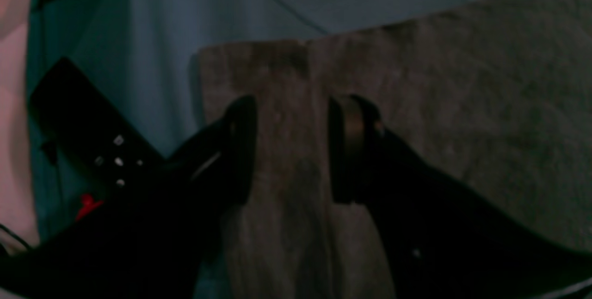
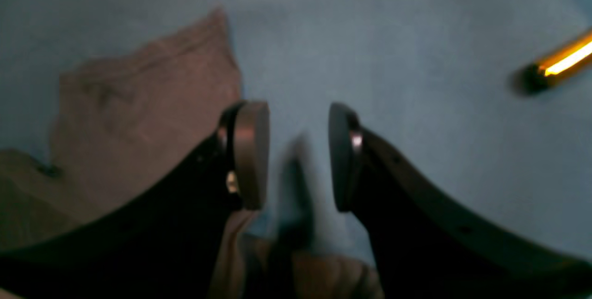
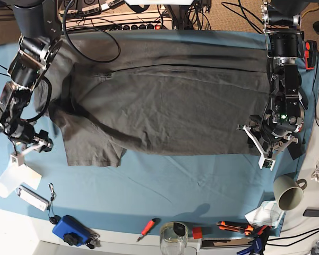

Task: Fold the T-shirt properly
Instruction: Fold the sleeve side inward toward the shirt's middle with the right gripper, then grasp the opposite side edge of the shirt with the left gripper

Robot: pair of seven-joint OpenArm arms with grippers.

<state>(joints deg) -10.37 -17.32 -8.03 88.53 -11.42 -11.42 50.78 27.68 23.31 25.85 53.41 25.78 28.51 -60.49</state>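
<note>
**Base view: T-shirt spread across the blue sheet, both arms at its edges**

Base view shows a tabletop covered by a teal-blue cloth sheet [image 3: 164, 186]. The T-shirt [image 3: 170, 106], dark charcoal and wrinkled, lies flat across the middle of the sheet, with one short sleeve [image 3: 90, 143] pointing toward the near edge on the view's left. The shirt's upper part is folded over itself in a long crease.

The left gripper [image 3: 263, 139] sits at the shirt's edge on the view's right. In the left wrist view its fingers [image 1: 240, 151] stand well apart above grey fabric [image 1: 439, 128], with cloth showing between them and nothing clamped.

The right gripper [image 3: 36, 144] is just off the sleeve side on the view's left, over blue sheet. In the right wrist view its fingers [image 2: 249, 151] are partly open and empty, with the shirt's cloth [image 2: 138, 105] lying beside one of them.

Smaller items line the near edge: a mug [image 3: 287, 192], a glass jar [image 3: 173, 236], a blue device [image 3: 70, 231], and a red-handled screwdriver [image 3: 147, 228].
</note>
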